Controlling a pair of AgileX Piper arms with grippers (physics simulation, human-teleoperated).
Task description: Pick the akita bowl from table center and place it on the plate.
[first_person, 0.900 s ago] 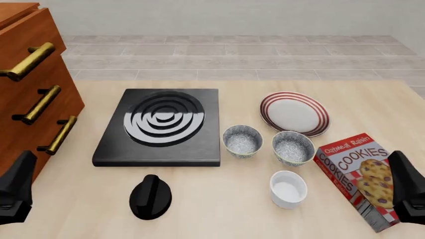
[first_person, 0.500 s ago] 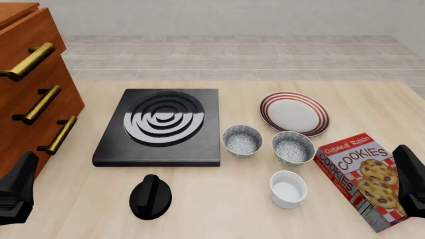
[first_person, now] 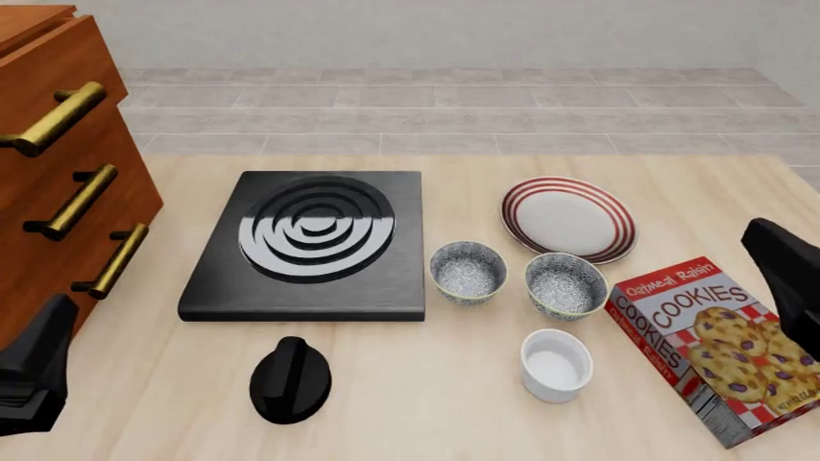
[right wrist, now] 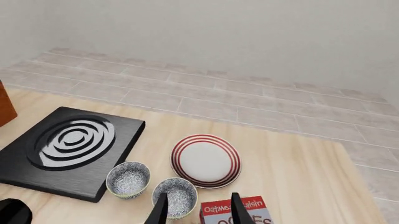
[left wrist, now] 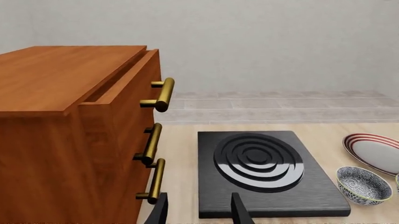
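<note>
left tool [left wrist: 198,210] parted, low | right tool [right wrist: 197,210] parted, above cookies box

Both arms are plain matte black, with no cables, screws or markings to be made out; in the front view the left arm [first_person: 33,376] shows as a dark, angular wedge with a paler grey sheen along one facet; the right arm [first_person: 784,279] is a similar smooth black slab; each wrist view shows the left pincer [left wrist: 198,210] and right pincer [right wrist: 197,210] as two thin, flat, tapering black blades.
</note>
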